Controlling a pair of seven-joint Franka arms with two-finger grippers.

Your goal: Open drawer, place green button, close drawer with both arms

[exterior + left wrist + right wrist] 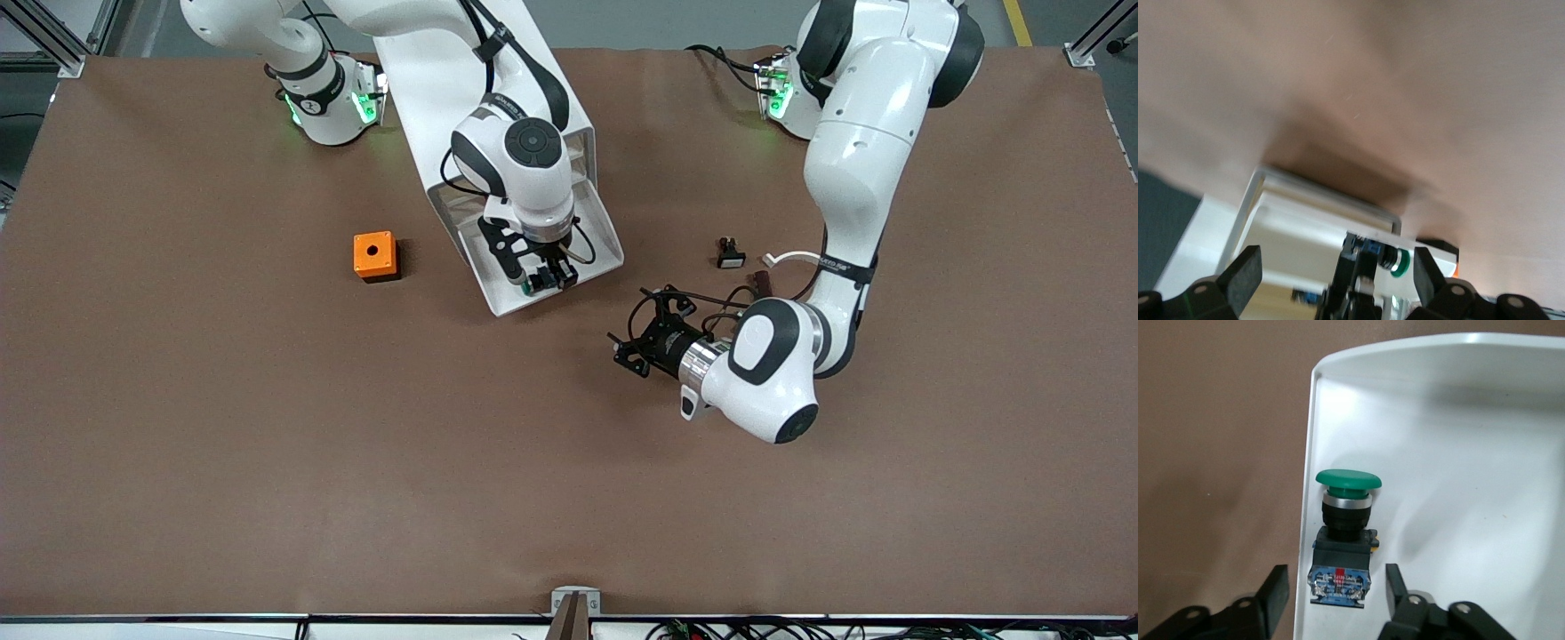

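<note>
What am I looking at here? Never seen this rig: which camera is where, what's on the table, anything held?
Two white jointed robot arms work at a brown table. The front view looks down from a high camera facing them; the other two pictures come from cameras on each arm's wrist.

The right gripper hangs open over a pulled-out shallow white plastic drawer. In it lies a small push button with a green cap and dark body, between the fingers but not touched by them, so nothing is held.

The left gripper, also open, points at the drawer from the left arm's end.

On the table lie an orange box with a round hole and a black button with a white cap.
</note>
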